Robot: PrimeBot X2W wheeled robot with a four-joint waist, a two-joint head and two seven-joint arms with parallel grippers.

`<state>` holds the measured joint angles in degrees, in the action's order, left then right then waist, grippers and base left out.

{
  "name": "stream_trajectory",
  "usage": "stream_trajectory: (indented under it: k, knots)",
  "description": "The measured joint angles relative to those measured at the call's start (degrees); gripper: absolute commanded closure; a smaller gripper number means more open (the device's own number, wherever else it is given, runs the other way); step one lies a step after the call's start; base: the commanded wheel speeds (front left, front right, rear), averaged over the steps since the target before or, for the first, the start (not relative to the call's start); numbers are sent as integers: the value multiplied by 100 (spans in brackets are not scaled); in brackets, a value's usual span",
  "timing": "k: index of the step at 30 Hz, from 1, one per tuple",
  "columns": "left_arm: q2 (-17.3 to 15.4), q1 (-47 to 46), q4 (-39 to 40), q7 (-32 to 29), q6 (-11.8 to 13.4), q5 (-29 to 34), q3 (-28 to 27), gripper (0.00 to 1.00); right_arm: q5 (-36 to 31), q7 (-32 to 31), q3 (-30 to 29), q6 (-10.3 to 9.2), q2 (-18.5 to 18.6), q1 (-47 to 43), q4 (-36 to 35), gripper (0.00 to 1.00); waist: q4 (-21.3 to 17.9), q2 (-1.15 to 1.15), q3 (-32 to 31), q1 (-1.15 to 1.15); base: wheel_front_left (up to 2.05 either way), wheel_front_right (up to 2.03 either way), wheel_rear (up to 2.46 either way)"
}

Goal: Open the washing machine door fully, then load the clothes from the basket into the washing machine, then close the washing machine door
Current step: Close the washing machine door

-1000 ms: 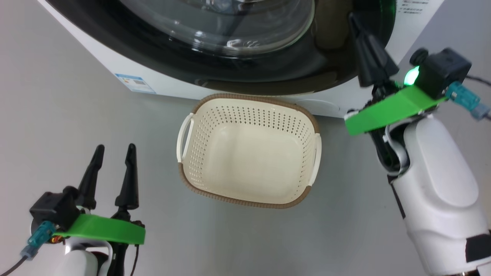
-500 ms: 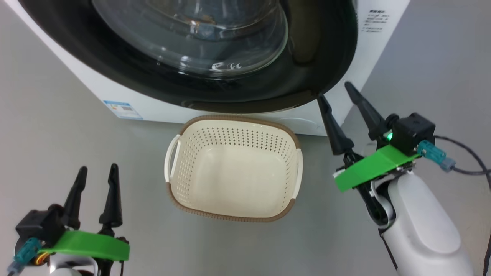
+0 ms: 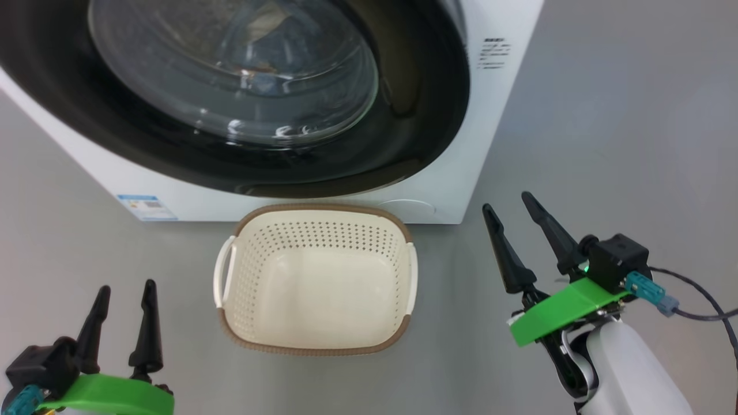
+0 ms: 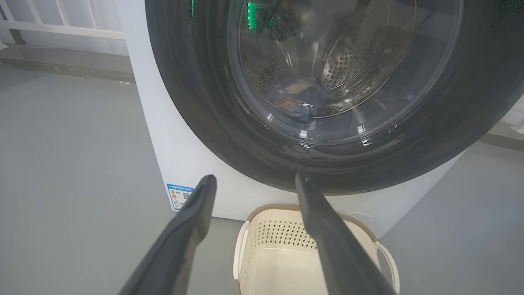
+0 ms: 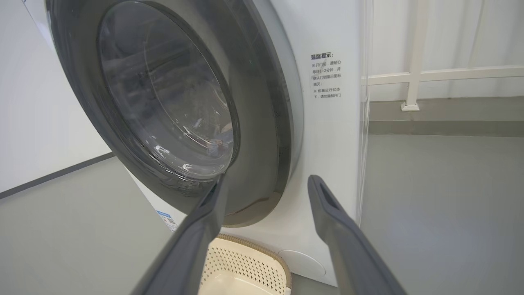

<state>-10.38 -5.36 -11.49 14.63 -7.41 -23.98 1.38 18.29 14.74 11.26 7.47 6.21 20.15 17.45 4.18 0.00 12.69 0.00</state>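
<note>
The washing machine door (image 3: 230, 92) lies flush on the washing machine (image 3: 461, 173), with the clothes (image 4: 297, 100) inside its drum and the emptied basket (image 3: 314, 347) just in front. The left gripper (image 3: 127, 286) and right gripper (image 3: 507, 202) hang spread and hold nothing, clear of the machine. It seems best to confirm the latch caught and avoid bumping the door.

Bright, even light; glare spots on the washing machine door (image 3: 230, 86).

Grey floor (image 3: 605, 115), white railing (image 5: 413, 77) (pale wall (image 5: 470, 37) behind)
</note>
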Motion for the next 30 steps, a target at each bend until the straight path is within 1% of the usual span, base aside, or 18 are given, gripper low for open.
stream_trajectory:
  k: [9, 17, 25, 30]
  knots:
    - [-138, 73, -68, 0, 0, -97, -112, 0, 0, 0, -98, 0, 11, -202, -23, 0, -389, 0, -124, 0, 0, 0, 0]
    - [-154, 250, -73, 0, 0, -9, -277, 0, 0, 0, -229, 0, 23, -532, -21, 0, -687, 0, -262, 0, 0, 0, 0]
    - [-152, 351, -89, 0, 0, 109, -439, 0, 0, 0, -311, 0, 49, -796, -41, 0, -876, 0, -433, 0, 0, 0, 0]
    - [-126, 643, -92, 0, 0, 159, -570, 0, 0, 0, -379, 0, 88, -1021, -45, 0, -952, 0, -600, 0, 0, 0, 0]
